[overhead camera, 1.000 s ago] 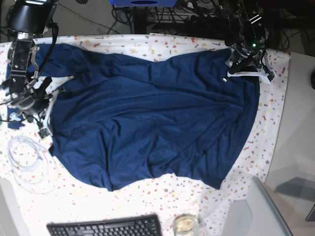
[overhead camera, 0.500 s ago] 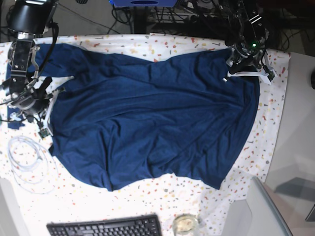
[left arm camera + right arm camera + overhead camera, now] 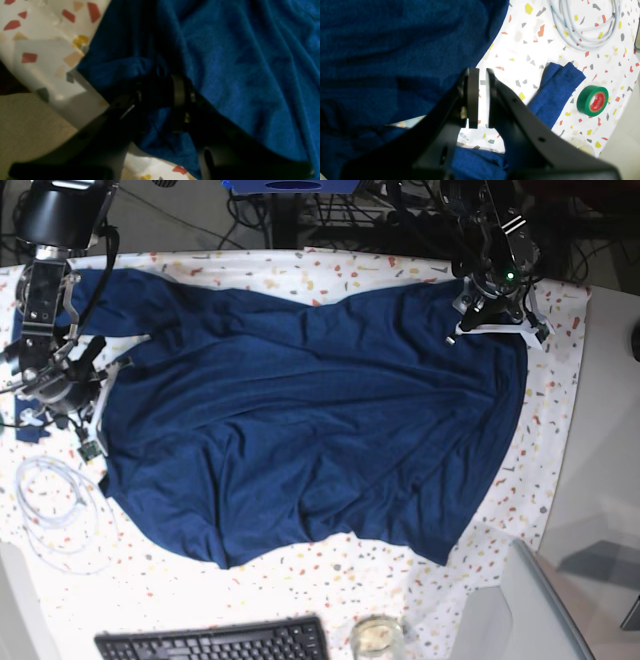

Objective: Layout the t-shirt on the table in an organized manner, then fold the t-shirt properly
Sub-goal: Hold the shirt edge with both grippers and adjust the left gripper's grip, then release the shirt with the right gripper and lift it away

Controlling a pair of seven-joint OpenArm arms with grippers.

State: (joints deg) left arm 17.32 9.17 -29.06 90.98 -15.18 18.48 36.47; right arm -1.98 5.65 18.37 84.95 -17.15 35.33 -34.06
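Observation:
The dark navy t-shirt (image 3: 300,410) lies spread and wrinkled over the speckled table (image 3: 330,570). At the shirt's far right corner, my left gripper (image 3: 492,320) is down on the cloth. The left wrist view shows the left gripper (image 3: 158,95) part open around a bunched fold of the t-shirt (image 3: 237,62). My right gripper (image 3: 60,395) hovers at the shirt's left edge. In the right wrist view the right gripper (image 3: 482,95) is shut to a thin slit with nothing in it, just off the t-shirt (image 3: 395,50), and bare table (image 3: 520,50) shows behind it.
A coiled white cable (image 3: 55,500) lies at the left, with a green tape roll (image 3: 592,100) and a small blue cloth scrap (image 3: 555,87) beside it. A black keyboard (image 3: 215,642) and a glass (image 3: 377,637) sit at the front edge.
My left gripper has moved slightly down at the shirt's far right corner and closed a little, still part open. The right arm has not moved.

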